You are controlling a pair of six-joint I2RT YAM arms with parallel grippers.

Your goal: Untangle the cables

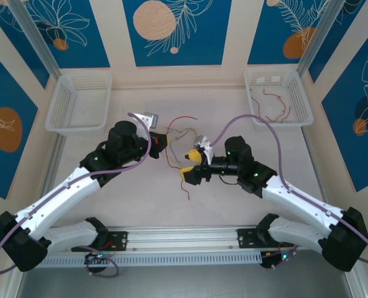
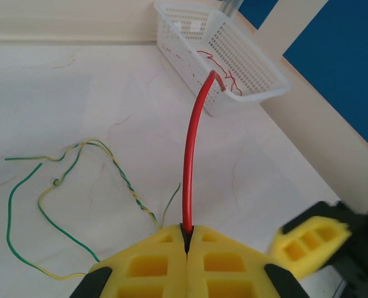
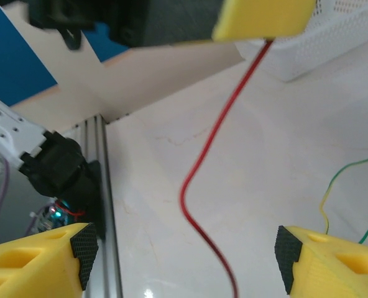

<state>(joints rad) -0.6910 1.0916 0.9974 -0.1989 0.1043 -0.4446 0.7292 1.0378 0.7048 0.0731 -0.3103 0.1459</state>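
My left gripper [image 2: 188, 242] is shut on the red cable [image 2: 191, 161], which rises from the closed yellow jaws toward the far basket. In the right wrist view the same red cable [image 3: 199, 164] hangs from the left gripper's yellow finger [image 3: 265, 18] and runs down between my right gripper's [image 3: 187, 257] wide-open pads, touching neither. Green and pale yellow cables [image 2: 78, 161], partly twisted together, lie on the table to the right of the left gripper. From above, the left gripper [image 1: 162, 143] and right gripper [image 1: 190, 164] face each other at mid-table over the cables [image 1: 179, 133].
A white basket [image 1: 299, 93] at the back right holds another thin red wire [image 1: 272, 105]. A second white basket [image 1: 78, 102] stands at the back left. An aluminium rail [image 1: 184, 239] runs along the near edge between the arm bases.
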